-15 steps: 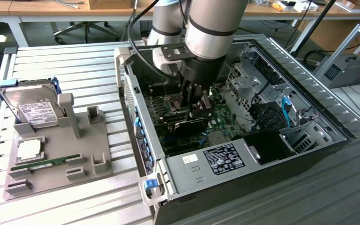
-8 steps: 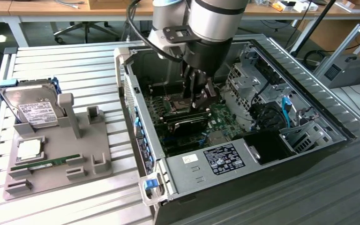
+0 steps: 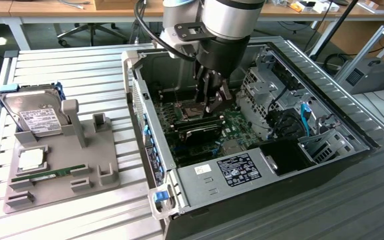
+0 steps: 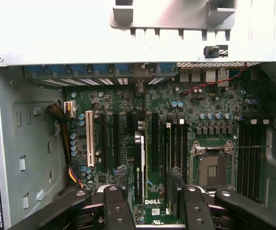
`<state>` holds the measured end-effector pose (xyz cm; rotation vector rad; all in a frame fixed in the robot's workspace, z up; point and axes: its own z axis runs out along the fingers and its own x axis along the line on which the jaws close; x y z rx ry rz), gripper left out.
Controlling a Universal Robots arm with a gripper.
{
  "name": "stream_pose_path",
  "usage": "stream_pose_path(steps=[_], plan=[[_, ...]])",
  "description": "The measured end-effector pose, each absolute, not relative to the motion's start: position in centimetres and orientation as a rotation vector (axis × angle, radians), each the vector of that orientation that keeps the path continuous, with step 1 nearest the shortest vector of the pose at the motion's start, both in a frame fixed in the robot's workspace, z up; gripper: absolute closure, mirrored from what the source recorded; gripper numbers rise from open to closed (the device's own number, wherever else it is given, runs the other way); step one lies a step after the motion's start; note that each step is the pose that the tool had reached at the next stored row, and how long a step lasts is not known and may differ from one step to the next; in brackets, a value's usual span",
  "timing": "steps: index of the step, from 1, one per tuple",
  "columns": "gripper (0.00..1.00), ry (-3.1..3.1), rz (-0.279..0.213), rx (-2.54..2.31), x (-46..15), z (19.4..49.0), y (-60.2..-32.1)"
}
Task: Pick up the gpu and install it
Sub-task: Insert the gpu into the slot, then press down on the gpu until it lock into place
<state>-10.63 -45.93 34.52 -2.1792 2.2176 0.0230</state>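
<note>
I had the claw (image 4: 144, 201) spread wide, apparently gripping nothing, poised just over the gpu (image 3: 202, 131), which seemed seated in the motherboard (image 4: 176, 115).

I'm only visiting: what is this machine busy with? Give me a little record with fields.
place: open computer case on a slatted table
pincer: open, down inside the case over the motherboard
gpu: standing edge-on in a motherboard slot, between the pincer's fingers, apparently not gripped
grey holder: at the exterior view's left, carrying a hard drive and a memory stick
</note>
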Motion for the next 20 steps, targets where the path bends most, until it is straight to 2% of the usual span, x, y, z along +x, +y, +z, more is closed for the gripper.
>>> stream_pose_path(steps=[10, 11, 14, 15, 20], plan=[[0.55, 2.218, 0.023, -2.179, -10.63, 34.52, -45.93], [0.68, 2.218, 0.023, -2.179, -10.63, 34.52, -45.93], [0.87, 2.218, 0.023, -2.179, -10.63, 34.52, -45.93], [0.89, 2.218, 0.023, -2.179, -10.63, 34.52, -45.93], [0.89, 2.218, 0.023, -2.179, -10.63, 34.49, -45.93]])
